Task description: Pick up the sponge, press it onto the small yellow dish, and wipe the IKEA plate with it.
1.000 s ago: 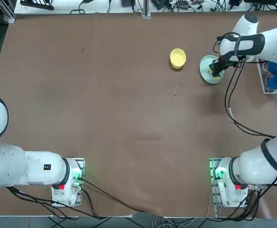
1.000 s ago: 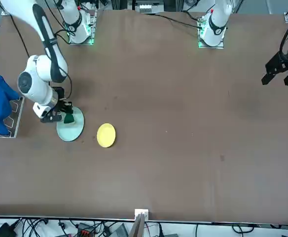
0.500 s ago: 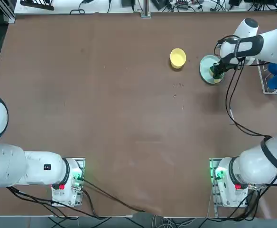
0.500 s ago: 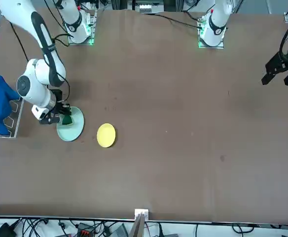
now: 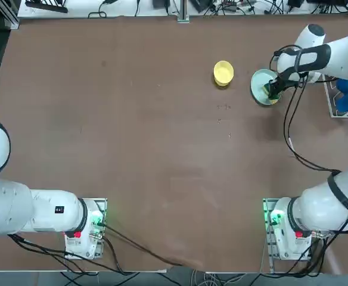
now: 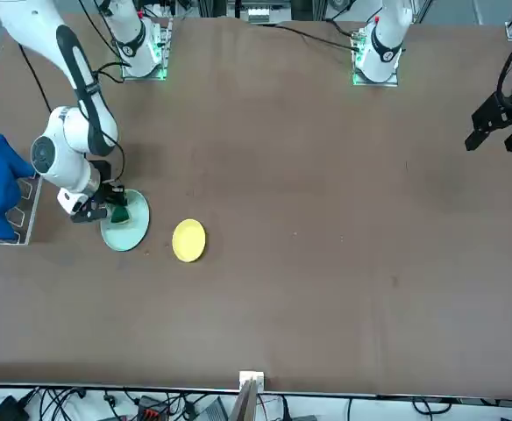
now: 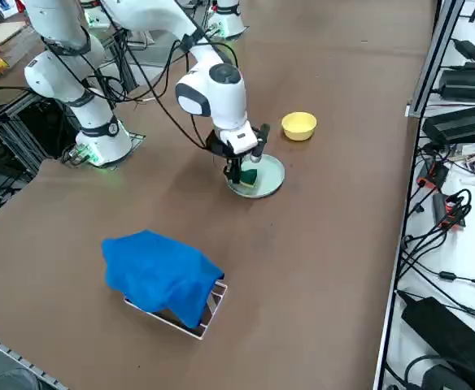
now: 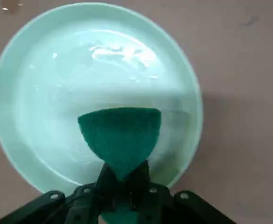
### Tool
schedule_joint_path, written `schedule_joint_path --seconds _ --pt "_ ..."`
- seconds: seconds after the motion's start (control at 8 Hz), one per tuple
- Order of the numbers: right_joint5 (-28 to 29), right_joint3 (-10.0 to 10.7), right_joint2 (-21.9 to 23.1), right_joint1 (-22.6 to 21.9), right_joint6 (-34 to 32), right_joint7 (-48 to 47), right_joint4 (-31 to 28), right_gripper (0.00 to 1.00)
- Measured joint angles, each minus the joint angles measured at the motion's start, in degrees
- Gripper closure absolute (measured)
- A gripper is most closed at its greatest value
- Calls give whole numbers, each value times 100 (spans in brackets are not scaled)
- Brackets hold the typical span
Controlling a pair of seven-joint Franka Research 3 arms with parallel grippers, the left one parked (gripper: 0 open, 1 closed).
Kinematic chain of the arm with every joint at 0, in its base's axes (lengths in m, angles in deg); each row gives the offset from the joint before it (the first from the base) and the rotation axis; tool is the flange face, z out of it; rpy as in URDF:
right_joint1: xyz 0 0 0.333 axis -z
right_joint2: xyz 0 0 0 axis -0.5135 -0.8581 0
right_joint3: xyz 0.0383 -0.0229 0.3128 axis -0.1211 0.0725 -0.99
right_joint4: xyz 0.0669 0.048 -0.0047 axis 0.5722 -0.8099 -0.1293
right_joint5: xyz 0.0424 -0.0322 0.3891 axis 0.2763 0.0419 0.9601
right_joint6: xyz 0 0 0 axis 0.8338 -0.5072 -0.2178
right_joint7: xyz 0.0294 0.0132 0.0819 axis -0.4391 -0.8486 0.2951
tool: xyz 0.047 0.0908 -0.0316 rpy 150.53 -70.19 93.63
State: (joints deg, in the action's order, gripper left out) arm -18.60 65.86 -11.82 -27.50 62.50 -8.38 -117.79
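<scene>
Right hand (image 8: 122,186) clamped on the sponge (image 8: 119,137), pressed onto the IKEA plate (image 8: 43,70).

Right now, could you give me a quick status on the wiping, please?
Right claw shut on the sponge. Sponge down on the IKEA plate. Small yellow dish apart, beside it. Nothing in the way.
</scene>
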Motion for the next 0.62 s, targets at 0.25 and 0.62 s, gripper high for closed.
schedule_joint_path --seconds 0.25,0.62 --pt "26 -26 -129 243 12 442 224 89" --pt "22 -43 -523 251 9 571 710 89"
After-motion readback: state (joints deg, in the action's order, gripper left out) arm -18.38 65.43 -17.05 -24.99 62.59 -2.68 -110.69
